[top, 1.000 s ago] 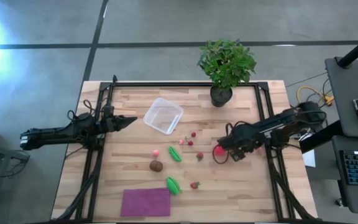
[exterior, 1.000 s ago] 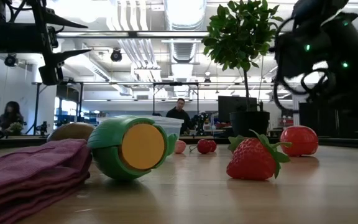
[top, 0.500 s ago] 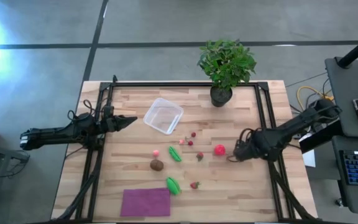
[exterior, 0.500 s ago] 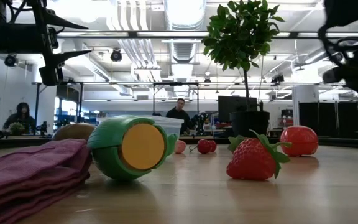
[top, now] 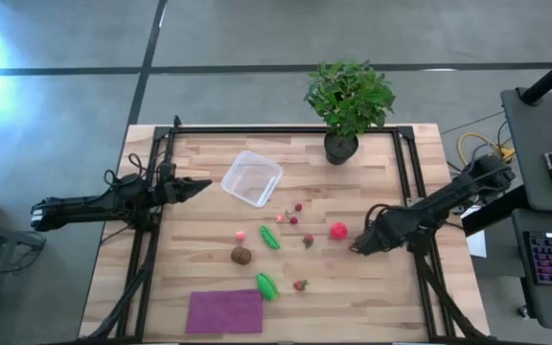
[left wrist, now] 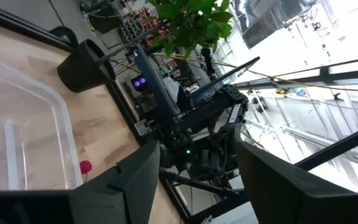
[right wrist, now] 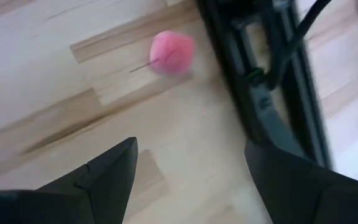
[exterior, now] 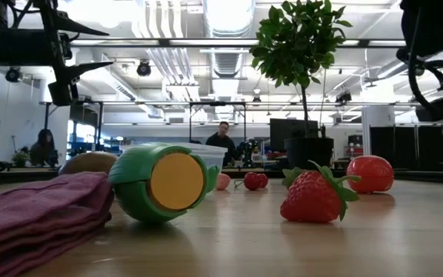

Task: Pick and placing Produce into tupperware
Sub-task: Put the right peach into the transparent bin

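High view: right gripper [top: 357, 248] open beside red ball [top: 338, 230]; tupperware [top: 252, 178] empty

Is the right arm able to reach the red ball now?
Probably yes: the right gripper hangs open beside the red ball, with only bare table between them.

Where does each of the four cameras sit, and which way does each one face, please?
High view: above the table, looking straight down; both arms show, right pincer open beside the red ball.
Low view: at tabletop height, facing the room across a strawberry.
Left wrist view: past its own fingers toward the tupperware.
Right wrist view: down past its own fingers at the red ball on the wood.
Shared: the potted plant appears in the high, low and left wrist views.
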